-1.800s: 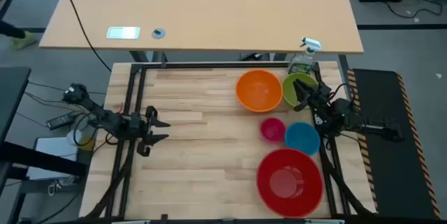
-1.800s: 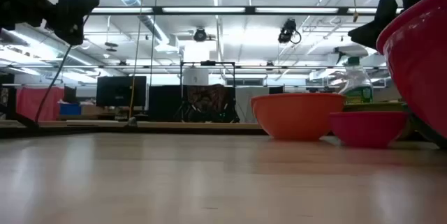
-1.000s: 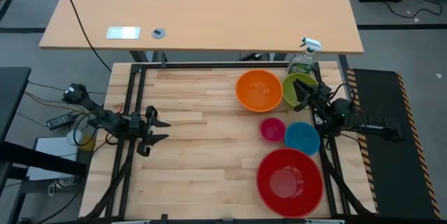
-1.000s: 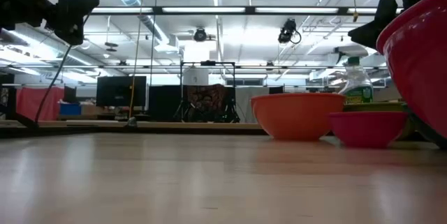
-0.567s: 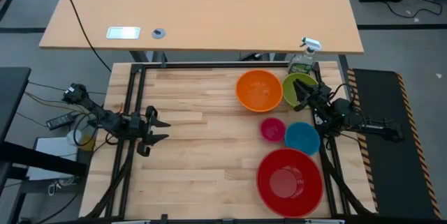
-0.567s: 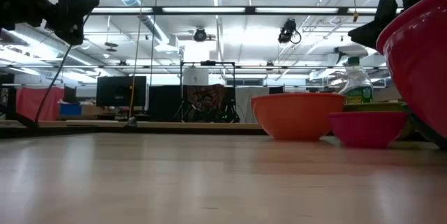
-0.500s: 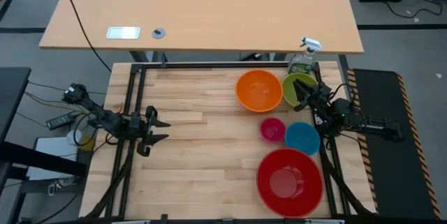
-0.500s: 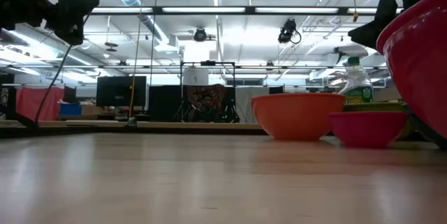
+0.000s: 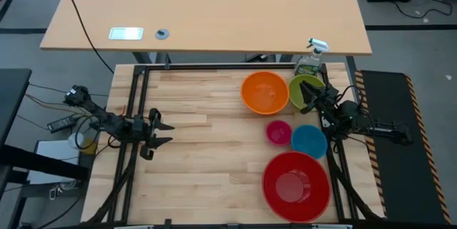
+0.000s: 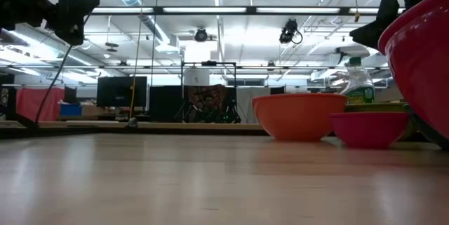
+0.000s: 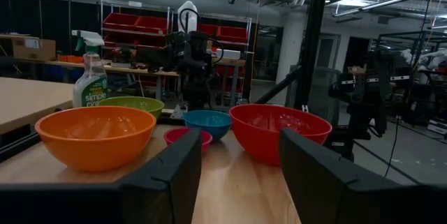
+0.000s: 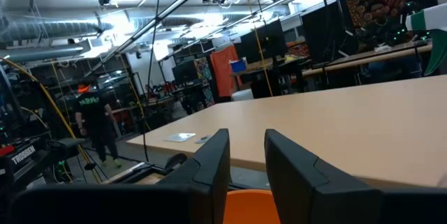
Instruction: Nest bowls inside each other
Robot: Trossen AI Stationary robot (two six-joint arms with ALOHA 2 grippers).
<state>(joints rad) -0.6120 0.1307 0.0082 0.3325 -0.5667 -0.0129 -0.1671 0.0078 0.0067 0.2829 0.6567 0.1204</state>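
We saw nothing shift: five bowls (image 9: 265, 92) sat un-nested, right gripper (image 9: 305, 98) over the lime bowl (image 9: 305, 88), fingers parted and empty.

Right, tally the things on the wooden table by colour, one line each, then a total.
Red plastic bowl: 1
Orange plastic bowl: 1
Lime green plastic bowl: 1
Blue plastic bowl: 1
Magenta-pink plastic bowl: 1
Green spray bottle: 1
Total: 6

Both arms are showing dark, matte, jointed bodies. The left gripper (image 11: 237, 175) is showing tapered black fingers (image 11: 171, 175), narrow-tipped and angular-edged.
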